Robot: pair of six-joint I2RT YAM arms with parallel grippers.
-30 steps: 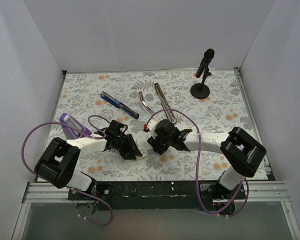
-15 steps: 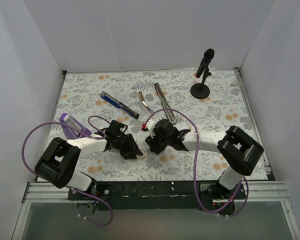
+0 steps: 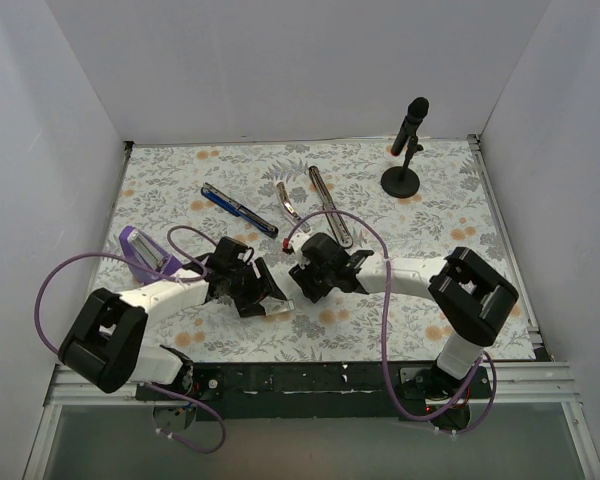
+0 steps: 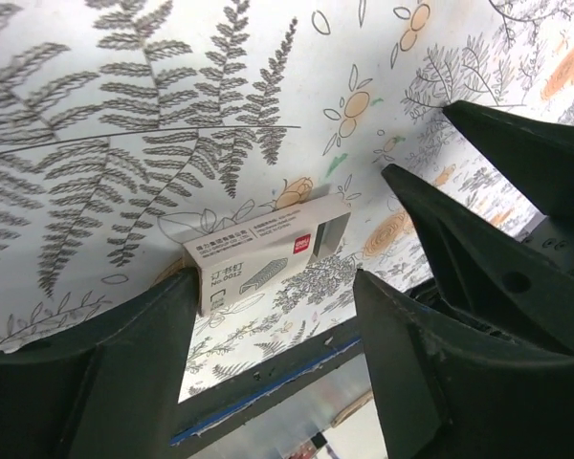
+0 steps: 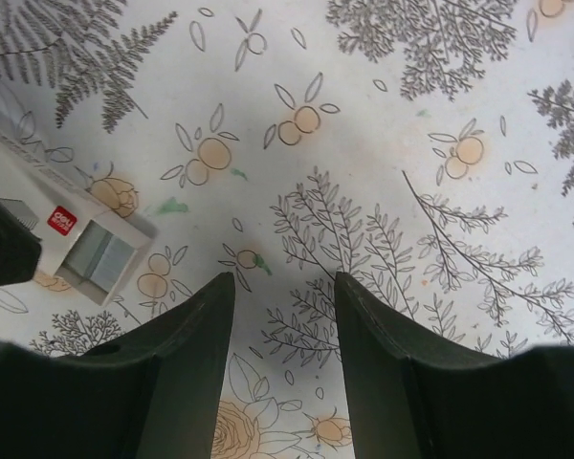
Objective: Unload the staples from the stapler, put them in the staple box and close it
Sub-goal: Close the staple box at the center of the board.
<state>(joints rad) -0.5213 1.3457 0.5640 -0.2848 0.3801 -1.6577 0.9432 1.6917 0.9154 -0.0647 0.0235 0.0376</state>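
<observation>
One stapler [image 3: 330, 208], beyond right gripper [image 5: 284, 279], seemingly apart

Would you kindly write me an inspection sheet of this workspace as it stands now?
Surface: floral cloth over the table, lying flat.
Job's things: stapler beyond the arms, its bars spread out, with the blue-black arm on the left and the silver channel on the right; neither gripper touches it.
Clutter: small staple box on the cloth between the grippers; purple block at left; microphone on a round stand, far right.
Grippers: left gripper open, the box lying between its fingers; right gripper open, nothing between its fingers.
Cables: purple cable looping off each arm.
Surroundings: white walls on three sides.
</observation>
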